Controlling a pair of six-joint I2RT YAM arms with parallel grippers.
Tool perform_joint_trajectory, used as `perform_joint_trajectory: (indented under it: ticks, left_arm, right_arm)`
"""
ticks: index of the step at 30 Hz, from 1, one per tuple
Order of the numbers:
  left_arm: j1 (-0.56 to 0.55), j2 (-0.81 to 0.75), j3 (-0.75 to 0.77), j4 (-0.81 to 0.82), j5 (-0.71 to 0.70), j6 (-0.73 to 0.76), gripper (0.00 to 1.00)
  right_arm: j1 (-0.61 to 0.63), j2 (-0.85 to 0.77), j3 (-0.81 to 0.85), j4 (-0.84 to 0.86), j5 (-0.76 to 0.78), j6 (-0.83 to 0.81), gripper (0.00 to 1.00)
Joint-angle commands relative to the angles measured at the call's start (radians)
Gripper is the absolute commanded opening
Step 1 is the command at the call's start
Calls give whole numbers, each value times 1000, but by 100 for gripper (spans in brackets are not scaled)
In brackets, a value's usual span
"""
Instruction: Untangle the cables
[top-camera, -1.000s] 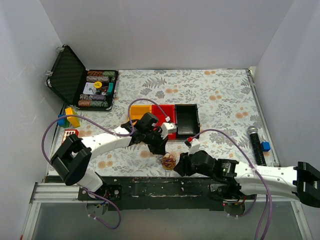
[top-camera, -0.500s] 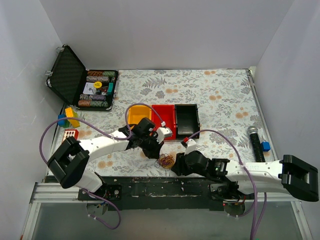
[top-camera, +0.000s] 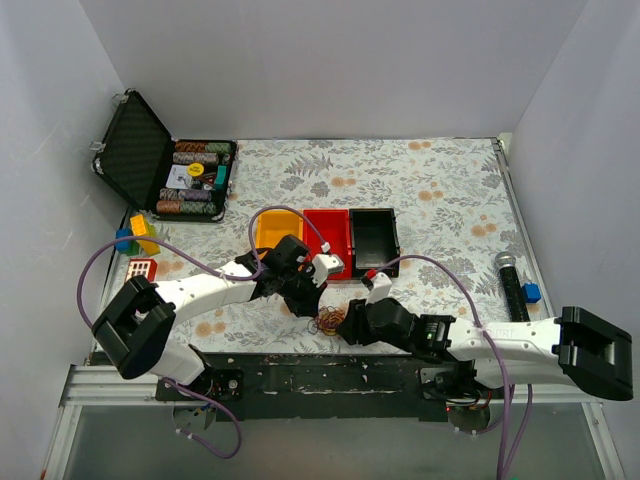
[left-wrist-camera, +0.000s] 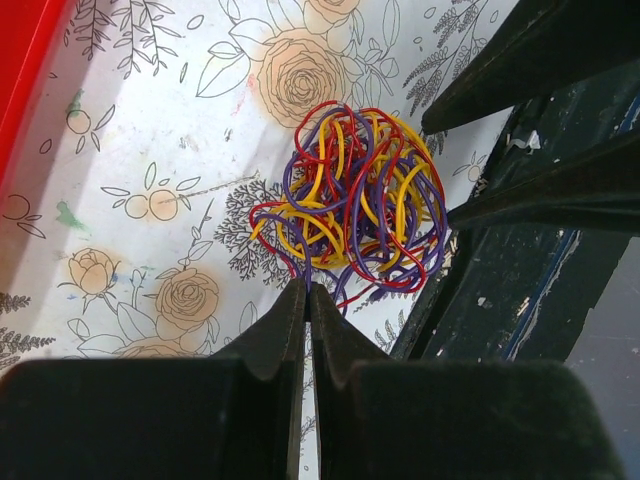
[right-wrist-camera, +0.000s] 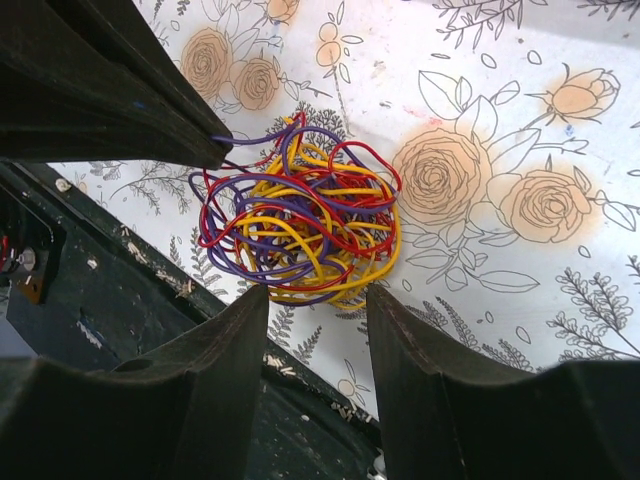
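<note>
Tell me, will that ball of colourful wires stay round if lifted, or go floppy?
Probably floppy: the cables are thin strands in loose loops, so lifted by one strand the clump would likely sag and stretch. It looks light, mostly gaps between loops, so a nudge may slide or roll it across the flowered cloth.

Floral table (top-camera: 430, 190); cables (top-camera: 330, 321), bins (top-camera: 326, 232), case (top-camera: 135, 150) on it.

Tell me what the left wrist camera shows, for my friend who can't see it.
A ball of tangled yellow, red and purple cables lies on a flowery tablecloth. The left gripper, shut, has its tips at the tangle's lower edge in the picture, and the open right gripper points in from the right.
</note>
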Motion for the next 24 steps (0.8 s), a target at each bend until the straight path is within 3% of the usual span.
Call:
perform_joint_trajectory:
  ticks: [1, 5, 14, 24]
  left_arm:
    - [-4, -37, -1, -11, 3, 10, 0]
    - [-4, -35, -1, -11, 8, 12, 0]
    - [-4, -37, 5, -20, 11, 18, 0]
    - [-1, -93, 46, -121, -49, 72, 0]
  right_arm:
    - [5, 39, 59, 57, 37, 13, 52]
    - [3, 60, 65, 83, 37, 7, 47]
    - [3, 93, 85, 74, 33, -7, 1]
    - [3, -133, -4, -199, 150, 85, 1]
